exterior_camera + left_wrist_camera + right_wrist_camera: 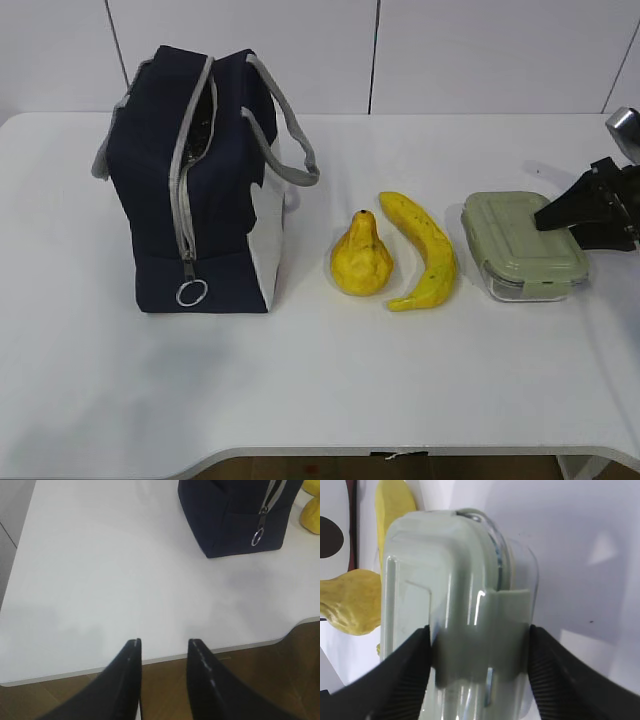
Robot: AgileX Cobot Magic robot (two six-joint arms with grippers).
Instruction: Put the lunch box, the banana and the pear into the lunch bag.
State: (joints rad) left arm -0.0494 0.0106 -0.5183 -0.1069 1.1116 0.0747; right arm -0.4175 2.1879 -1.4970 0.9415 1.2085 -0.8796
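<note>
The navy lunch bag point(215, 200) stands upright at the left with its zipper open; it also shows in the left wrist view point(225, 520). The pear point(360, 262) and the banana point(428, 250) lie side by side on the table to its right. The lunch box point(515, 240) rests on the table right of the banana. My right gripper point(558, 216) is at its right end. In the right wrist view the right gripper point(479, 640) has both fingers closing on the sides of the lunch box point(450, 570). My left gripper point(163, 642) is open and empty over the table's front edge.
The white table point(320, 400) has a curved front edge point(240, 647) with brown floor below. The bag's grey strap handles point(295, 140) hang toward the pear. The pear point(350, 600) and banana point(395, 500) lie just beyond the lunch box in the right wrist view.
</note>
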